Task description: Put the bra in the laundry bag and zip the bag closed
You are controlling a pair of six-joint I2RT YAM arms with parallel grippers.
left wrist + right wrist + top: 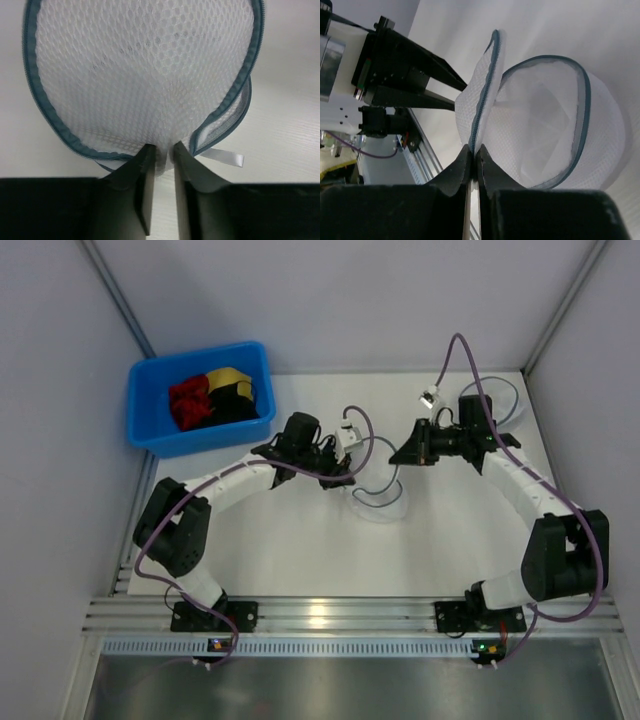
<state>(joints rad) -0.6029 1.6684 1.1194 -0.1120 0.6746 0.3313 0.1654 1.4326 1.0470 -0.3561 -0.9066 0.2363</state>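
Note:
The laundry bag lies open in the middle of the table, white mesh with a blue-grey zipper rim. My left gripper is shut on the mesh of one half, pinching it at the fingertips. My right gripper is shut on the zipper rim of the raised half, holding it upright; the other half gapes open and empty. The red bra lies in the blue bin, away from both grippers.
The blue bin stands at the back left, with a yellow garment and a black garment beside the bra. A white ribbon tab hangs from the bag's rim. Grey walls enclose the table.

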